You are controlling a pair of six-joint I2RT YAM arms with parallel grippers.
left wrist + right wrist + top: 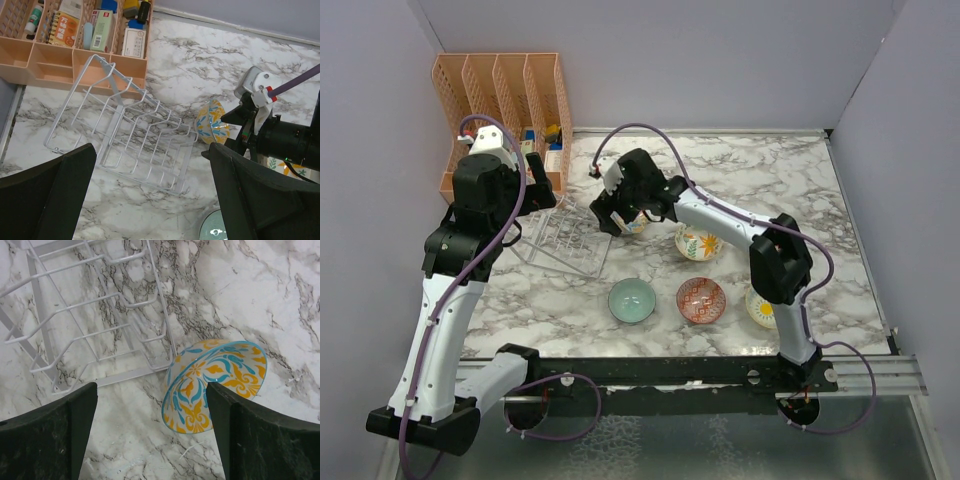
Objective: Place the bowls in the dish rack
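Note:
The wire dish rack (563,240) lies empty on the marble, also in the left wrist view (131,131) and the right wrist view (85,315). The blue-and-orange floral bowl (215,382) is tipped on its side at the rack's corner, between my right gripper's (152,440) open jaws, close to the right finger; it also shows in the left wrist view (212,120). My right gripper (613,217) hovers over it. My left gripper (542,200) is open and empty above the rack (150,195). The teal bowl (632,300), red-patterned bowl (701,300), one cream flowered bowl (700,243) and yellow-centred bowl (760,306) stand upright.
The orange slotted organizer (505,100) with small items stands at the back left, touching the rack's far end. Grey walls close the back and sides. The right arm's forearm (720,215) passes over the cream bowl.

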